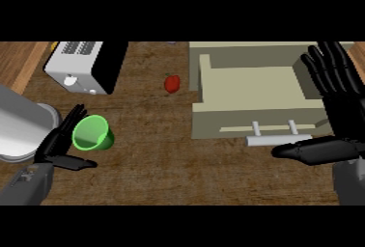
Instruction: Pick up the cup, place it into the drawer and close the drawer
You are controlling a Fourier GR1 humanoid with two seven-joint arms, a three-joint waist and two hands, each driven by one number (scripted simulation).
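Near the counter's left edge, the left hand (61, 144) is spreading its fingers beside the green cup (92, 133), not gripping it. Along the right edge, the right hand (335, 111) is resting open beside the open drawer (249, 91).

The light is soft and even — not too bright, not dark. The brown desk (149, 159) looks a bit dim. The pale drawer (249, 91) is brighter than the desk, and its front wall is darker, in shade. The big grey pot (21, 130) has a white shine down its side. Shadows are faint — hardly any dark patches lie under things. Both black hands show little detail.
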